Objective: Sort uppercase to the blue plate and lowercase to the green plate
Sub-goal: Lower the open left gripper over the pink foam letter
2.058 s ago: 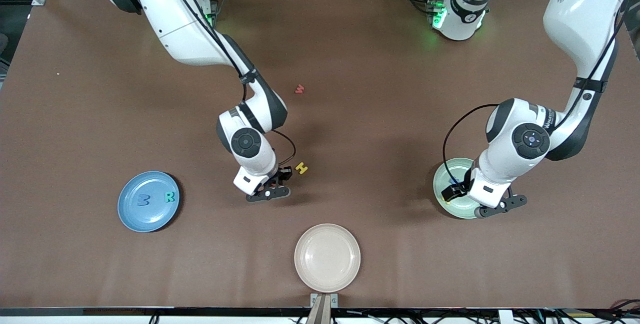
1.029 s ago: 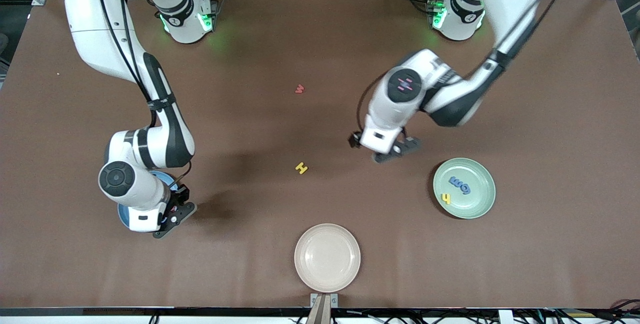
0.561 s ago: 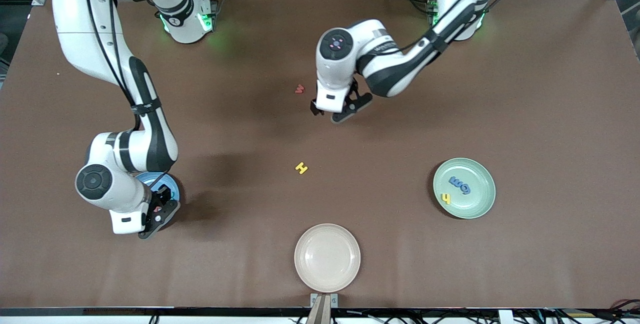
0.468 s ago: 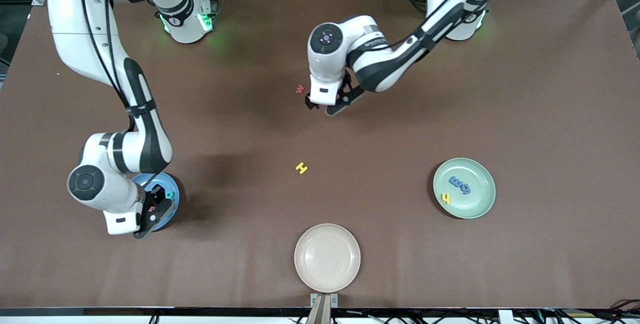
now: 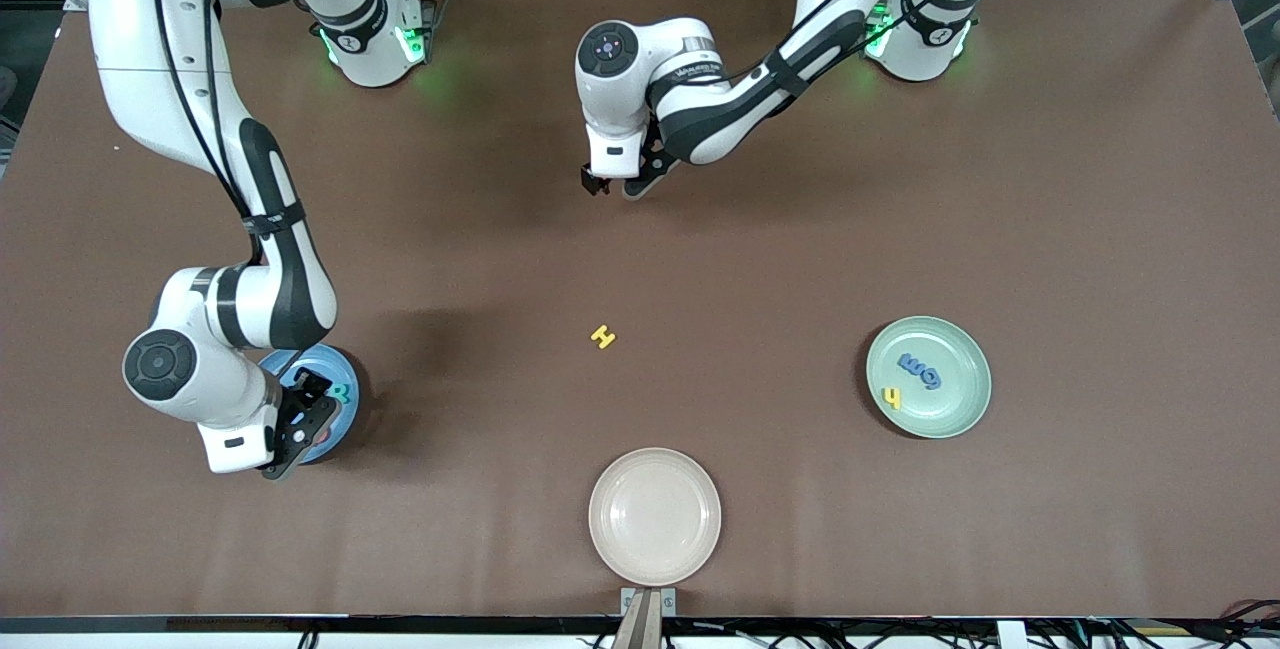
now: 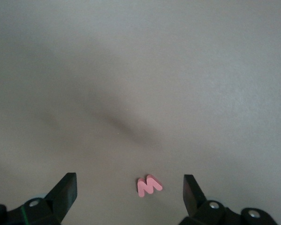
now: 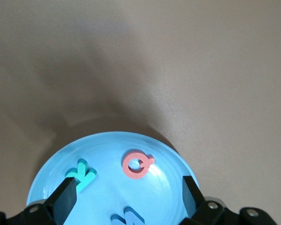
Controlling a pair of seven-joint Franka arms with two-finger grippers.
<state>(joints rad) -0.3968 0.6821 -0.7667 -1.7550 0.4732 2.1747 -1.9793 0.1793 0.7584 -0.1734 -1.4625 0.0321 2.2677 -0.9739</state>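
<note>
My left gripper (image 5: 612, 185) is open well above the red lowercase m (image 6: 150, 186), which lies on the table below its fingertips (image 6: 68, 183); the hand hides the letter in the front view. My right gripper (image 5: 298, 424) is open and empty over the blue plate (image 5: 326, 365). On that plate (image 7: 178, 178) lie the red Q (image 7: 136, 164), the teal R (image 7: 82, 176) and the blue M (image 7: 129, 216). The yellow H (image 5: 602, 336) lies mid-table. The green plate (image 5: 965, 349) holds the blue m and g (image 5: 918, 369) and the yellow h (image 5: 890, 397).
A cream plate (image 5: 654, 516) stands at the table's edge nearest the front camera, between the two coloured plates. The red m lies farther from the front camera than the yellow H. The right arm covers much of the blue plate in the front view.
My left gripper has moved from the green plate to over the red m. My right gripper has moved from mid-table to the blue plate, where the red Q now lies.
</note>
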